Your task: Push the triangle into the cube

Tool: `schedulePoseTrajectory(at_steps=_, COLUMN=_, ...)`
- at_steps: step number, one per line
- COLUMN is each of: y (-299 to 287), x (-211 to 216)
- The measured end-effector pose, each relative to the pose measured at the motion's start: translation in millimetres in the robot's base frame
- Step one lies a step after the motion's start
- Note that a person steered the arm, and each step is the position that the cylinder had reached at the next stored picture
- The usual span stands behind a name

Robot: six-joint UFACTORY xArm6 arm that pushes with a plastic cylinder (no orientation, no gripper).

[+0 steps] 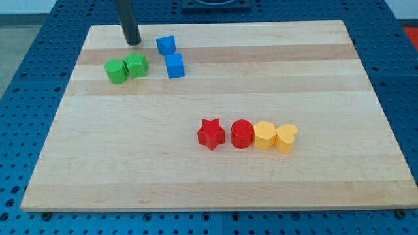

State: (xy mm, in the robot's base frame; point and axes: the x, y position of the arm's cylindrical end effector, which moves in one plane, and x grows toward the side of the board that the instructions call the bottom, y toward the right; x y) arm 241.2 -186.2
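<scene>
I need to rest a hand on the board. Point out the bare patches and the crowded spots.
Bare: the board along the view's bottom and left, below the red star, and the right top corner. Crowded: top left, where my tip stands above the green blocks beside the blue blocks; and the red-yellow row.

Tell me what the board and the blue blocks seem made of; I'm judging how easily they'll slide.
The board looks like pale wood with a smooth matte finish: it shows long grain and plank-like bands. The two blue blocks look like matte moulded or printed plastic, evenly saturated with no grain, though plastic is only a guess.
</scene>
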Motion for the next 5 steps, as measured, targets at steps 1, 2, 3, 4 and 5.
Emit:
schedulePoseTrajectory(at_steps=1, y=39.9, x=-23.5)
schedulePoseTrajectory(at_steps=2, y=52.6, x=-28.9)
schedulePoseTrajectory(at_steps=3, y=63.4, x=-29.1)
schedulePoseTrajectory(at_steps=4, y=72.8, x=-14.5)
schedulePoseTrajectory(at_steps=5, y=80.2, x=-8.2)
